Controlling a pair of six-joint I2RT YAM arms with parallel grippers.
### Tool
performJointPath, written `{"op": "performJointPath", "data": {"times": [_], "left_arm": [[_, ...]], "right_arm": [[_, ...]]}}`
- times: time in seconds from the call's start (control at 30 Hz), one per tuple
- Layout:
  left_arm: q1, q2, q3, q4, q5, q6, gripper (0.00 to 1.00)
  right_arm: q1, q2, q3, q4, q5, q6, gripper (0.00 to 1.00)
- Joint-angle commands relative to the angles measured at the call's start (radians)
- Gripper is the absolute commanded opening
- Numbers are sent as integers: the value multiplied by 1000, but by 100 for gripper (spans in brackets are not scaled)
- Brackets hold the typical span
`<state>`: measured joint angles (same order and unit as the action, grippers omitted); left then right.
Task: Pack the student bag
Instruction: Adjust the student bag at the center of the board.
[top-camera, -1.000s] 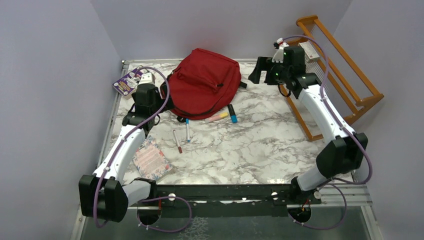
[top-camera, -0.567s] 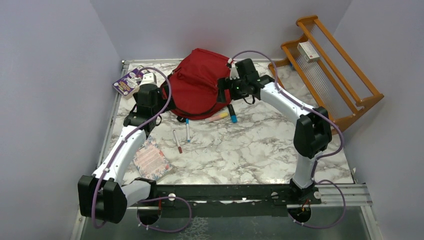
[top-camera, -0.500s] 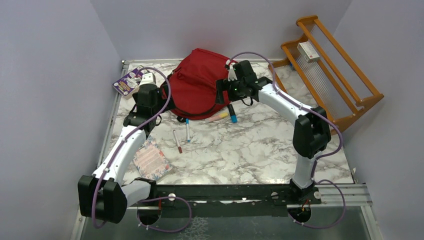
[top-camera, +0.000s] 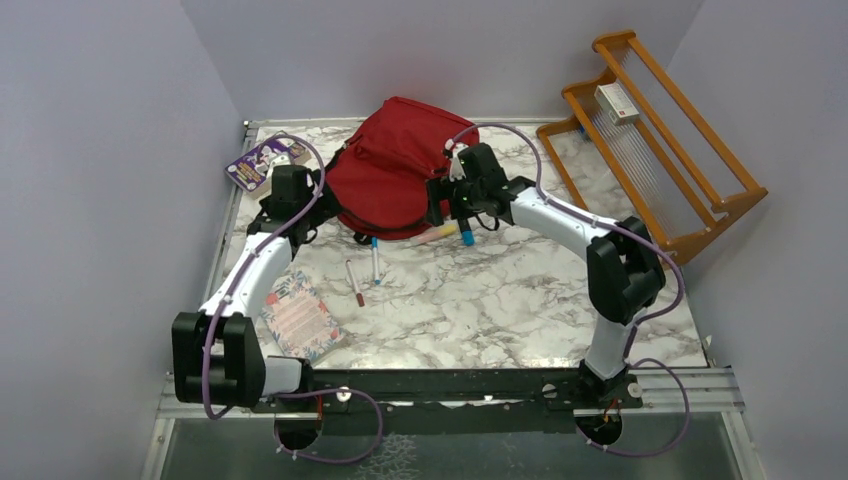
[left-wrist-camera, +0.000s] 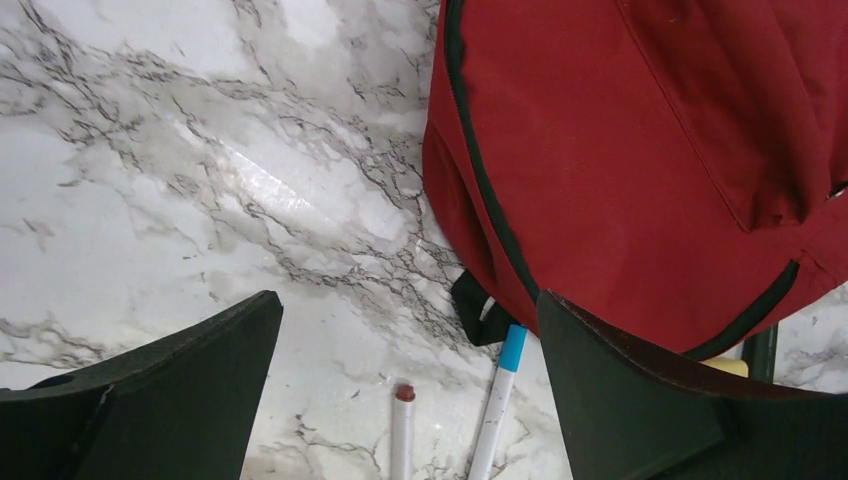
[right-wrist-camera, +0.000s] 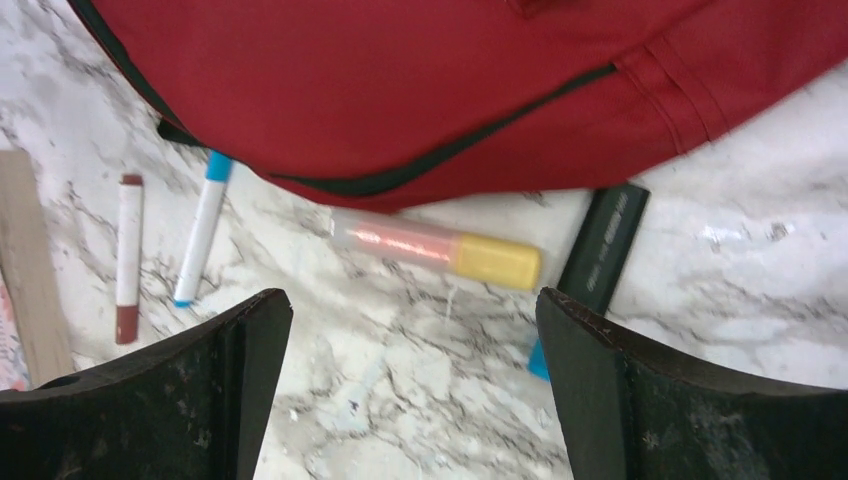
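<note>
student bag | left claw agape, left edge | right claw agape, near edge

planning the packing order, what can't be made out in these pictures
- Student bag: whether its main zip is open. In the top view the left arm and right arm overlap its sides; the wrist views crop to its lower edge.
- Black marker: its blue end slips behind a jaw, right wrist view.
- Purple book: print too small, top view.
- Box on the rack: label too small, top view.
</note>
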<state>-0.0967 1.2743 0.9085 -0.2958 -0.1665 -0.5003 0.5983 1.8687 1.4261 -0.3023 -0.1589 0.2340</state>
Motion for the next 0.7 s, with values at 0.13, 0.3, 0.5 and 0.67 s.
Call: {"op": "performJointPath", "data": {"times": [0.13,0.3,0.5,0.67], "left_arm": [[18,159,-18,204,65,-196,98],[18,282,4,354,91,-244,93],[18,409,78,386,79,-241,83],[18,458,94,430,84,-202,69]], "right_arm": [[3,-219,-169,58,76,17,97],[3,-355,-281,44,94,82,97],[4,-498,-409,36,65,142,96],[4,-576,-442,-44,141,162,94]]}}
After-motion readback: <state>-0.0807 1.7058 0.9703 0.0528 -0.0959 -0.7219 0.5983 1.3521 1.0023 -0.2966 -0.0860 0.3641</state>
